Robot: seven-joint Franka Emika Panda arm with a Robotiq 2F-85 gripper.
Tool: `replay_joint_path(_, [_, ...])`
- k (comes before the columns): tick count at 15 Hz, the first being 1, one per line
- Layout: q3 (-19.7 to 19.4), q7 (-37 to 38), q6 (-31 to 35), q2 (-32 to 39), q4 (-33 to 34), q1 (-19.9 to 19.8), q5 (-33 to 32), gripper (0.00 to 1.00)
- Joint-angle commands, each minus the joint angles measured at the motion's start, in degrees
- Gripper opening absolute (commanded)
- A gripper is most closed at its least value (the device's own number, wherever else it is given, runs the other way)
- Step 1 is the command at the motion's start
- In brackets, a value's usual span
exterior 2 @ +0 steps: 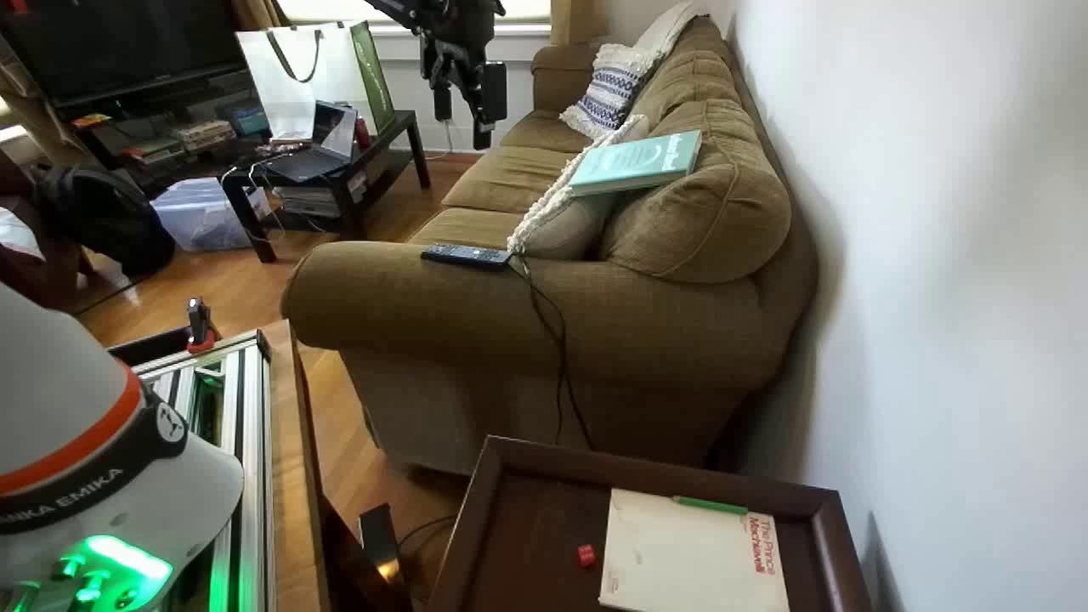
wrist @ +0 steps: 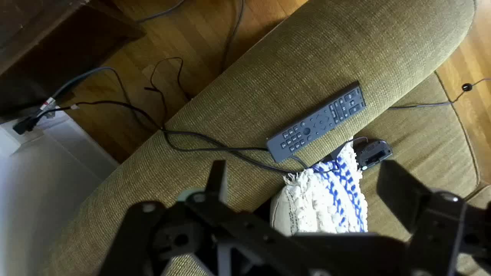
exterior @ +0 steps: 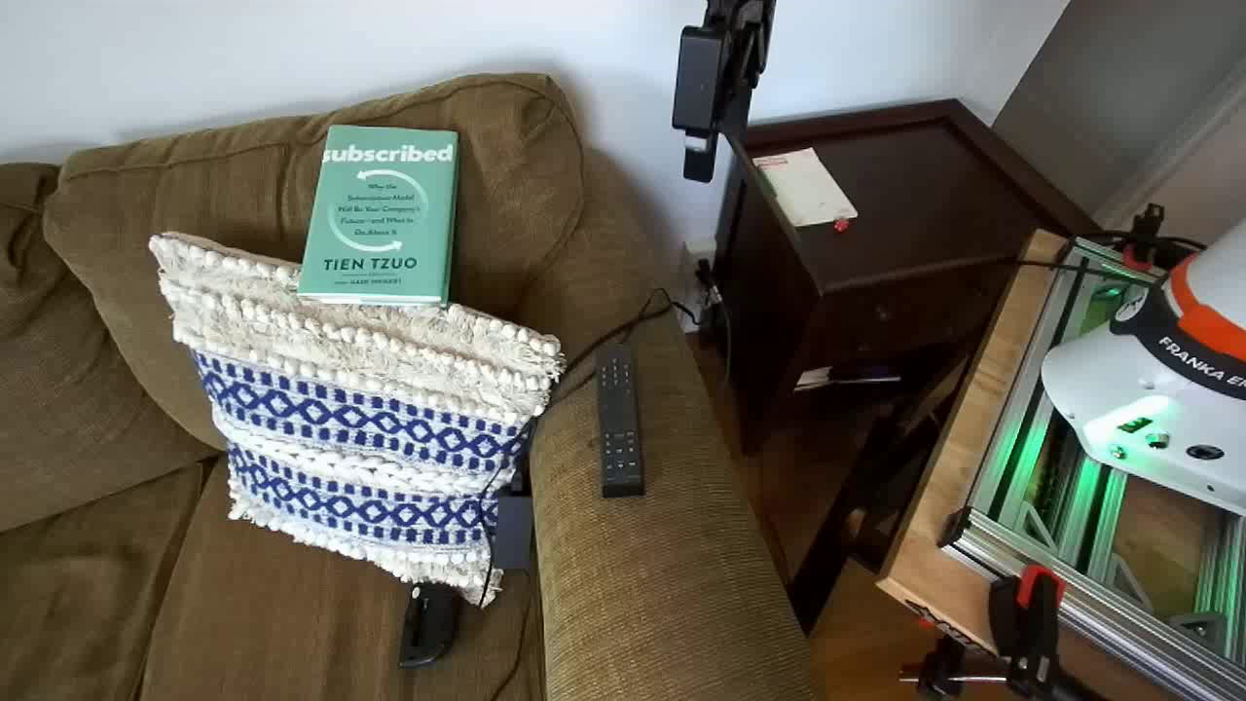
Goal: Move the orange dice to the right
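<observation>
The orange dice is a small red-orange die (exterior: 841,225) on the dark brown side table. In an exterior view the die (exterior 2: 586,555) lies just beside a cream book. The die does not show in the wrist view. My gripper (exterior: 699,161) hangs in the air, well above the surfaces, and it also shows in an exterior view (exterior 2: 463,119). In the wrist view the two fingers of the gripper (wrist: 307,188) stand wide apart with nothing between them. The sofa arm and a pillow show below them.
The side table (exterior 2: 544,455) has a raised rim. The cream book (exterior 2: 693,552) lies on it with a green pencil (exterior 2: 712,506). The sofa arm (exterior: 672,555) bears a black remote (exterior: 620,421) and cables (wrist: 199,135). A green book (exterior: 382,214) rests on the patterned pillow (exterior: 360,428).
</observation>
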Motion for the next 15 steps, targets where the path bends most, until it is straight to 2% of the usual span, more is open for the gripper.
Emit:
replay_joint_path(1, [0.38,-0.04,-0.11,0.00,0.08,-0.39,0.07,1.00])
replay_joint_path(11, [0.38,-0.04,-0.11,0.00,0.08,-0.39,0.07,1.00])
replay_joint_path(15, [-0.44,6.59,5.33,1.48,-1.72,-5.03,-13.21,1.00])
